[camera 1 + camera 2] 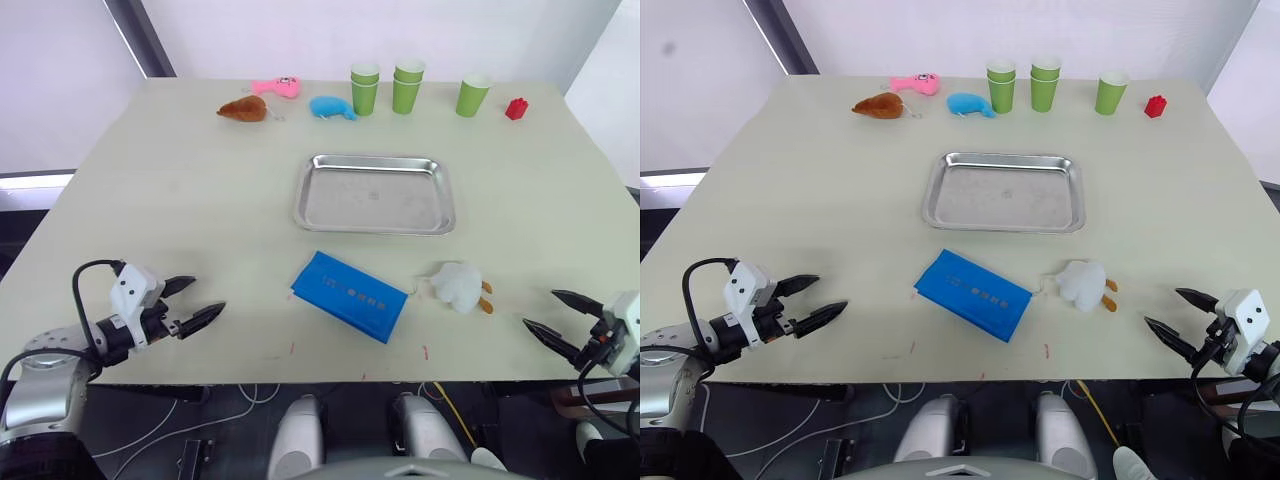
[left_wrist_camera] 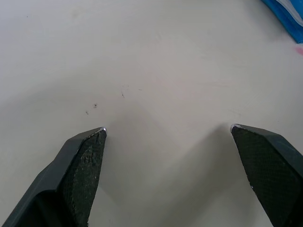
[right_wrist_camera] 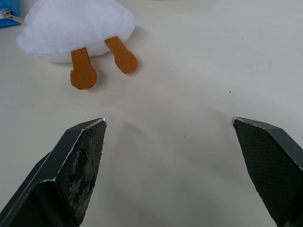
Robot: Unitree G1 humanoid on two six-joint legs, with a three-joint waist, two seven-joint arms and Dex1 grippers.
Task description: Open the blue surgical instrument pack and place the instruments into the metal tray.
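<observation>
Both arms waited at the near edge of the surface (image 1: 150,200), the left gripper (image 1: 192,303) and the right gripper (image 1: 550,313) each with its fingers spread wide and holding nothing. Between them, closed and lying flat at an angle, was the blue surgical instrument pack (image 1: 349,295), just in front of the metal tray (image 1: 374,193), which stood bare. A white plush toy (image 1: 460,287) with orange feet lay close beside the pack on the right gripper's side, its zipper pull seemingly pointing that way. The fabric case looked soft and light, likely to slide or fold unless one gripper pinned it while the other worked the zipper; the slim instruments inside would probably be hard and slippery. Beyond the tray stood green cups (image 1: 405,88), small toys and a red block (image 1: 516,108).
</observation>
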